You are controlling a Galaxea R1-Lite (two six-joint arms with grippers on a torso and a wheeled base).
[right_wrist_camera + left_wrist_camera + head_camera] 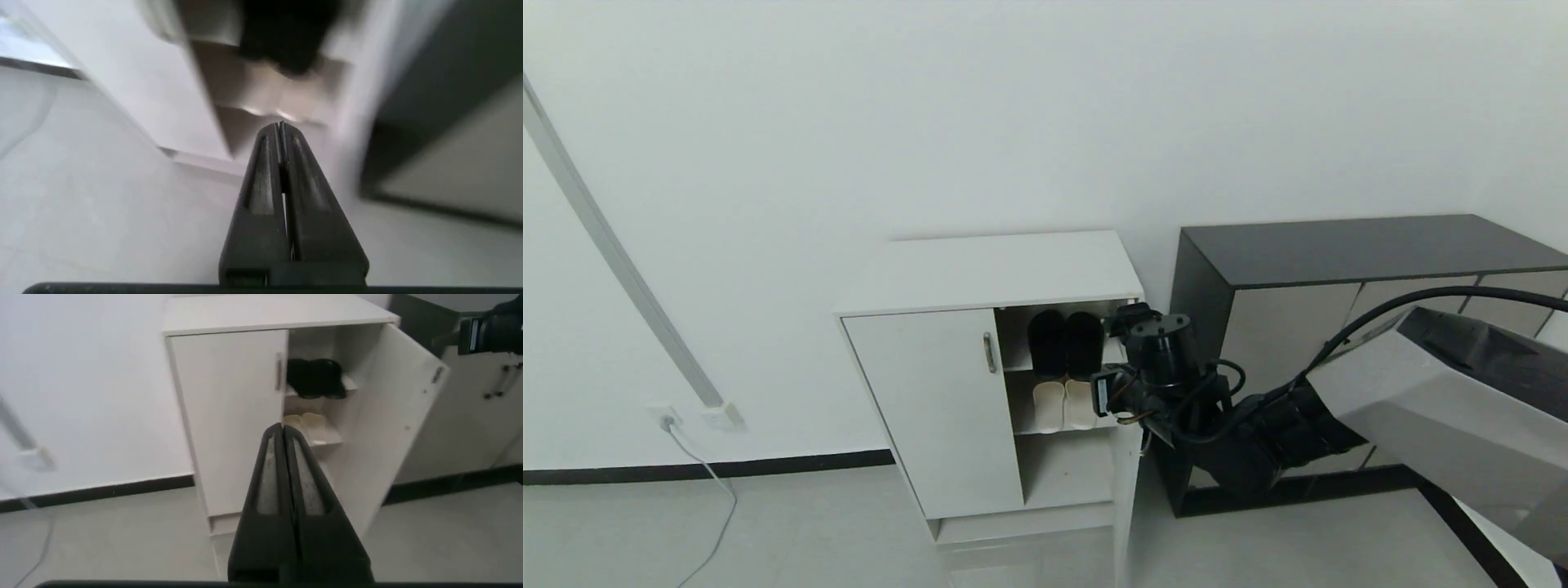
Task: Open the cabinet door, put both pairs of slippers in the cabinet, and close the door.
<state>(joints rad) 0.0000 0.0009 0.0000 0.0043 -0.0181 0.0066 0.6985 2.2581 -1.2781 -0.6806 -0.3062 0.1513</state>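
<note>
The white cabinet (988,273) stands against the wall with its left door (935,408) closed and its right door (1125,482) swung open toward me. Black slippers (1066,343) rest on the upper shelf, and cream slippers (1062,406) on the shelf below. My right gripper (1125,317) is at the top of the open door, beside the upper shelf; its fingers (270,163) are shut with nothing between them. My left gripper (283,434) is shut and empty, held back from the cabinet. From there the open door (409,416), black slippers (315,376) and cream slippers (306,425) show.
A dark cabinet (1339,245) stands right beside the white one, behind my right arm. A wall socket (666,420) with a cable trailing onto the floor is at the left. A slanted conduit (605,237) runs along the wall. Bare floor lies in front.
</note>
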